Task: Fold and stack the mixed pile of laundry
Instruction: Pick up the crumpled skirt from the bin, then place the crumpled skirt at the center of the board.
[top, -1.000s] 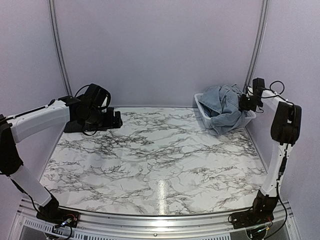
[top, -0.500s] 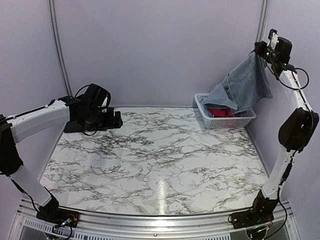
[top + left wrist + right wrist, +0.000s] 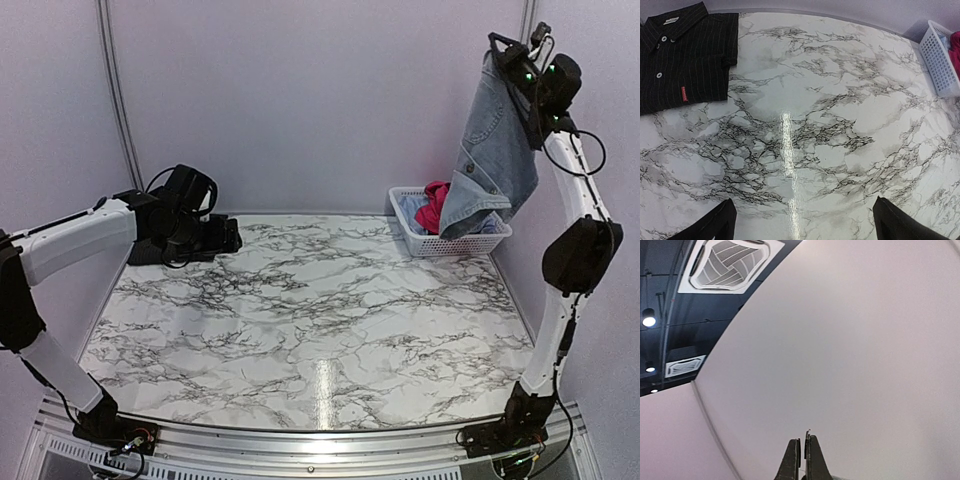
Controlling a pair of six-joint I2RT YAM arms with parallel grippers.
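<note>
My right gripper [image 3: 500,48] is raised high at the back right. It is shut on the top edge of a grey-blue denim garment [image 3: 495,150], which hangs down with its lower end at the white lattice basket [image 3: 455,243]. In the right wrist view the gripper [image 3: 803,442] points up at the wall with its jaws pinched together. A bright pink-red piece [image 3: 433,205] and a light blue piece [image 3: 412,208] lie in the basket. A folded black pinstriped button shirt [image 3: 685,55] lies at the back left. My left gripper [image 3: 802,225] is open and empty, hovering beside the shirt.
The marble table [image 3: 320,310] spreads between the arms. The basket [image 3: 940,65] stands in the back right corner against the wall. Grey walls close off the back and both sides. The left arm [image 3: 80,235] reaches along the left side.
My right gripper has lifted the denim garment from the basket to high above it. The pink-red piece now shows. The left arm has barely moved.
</note>
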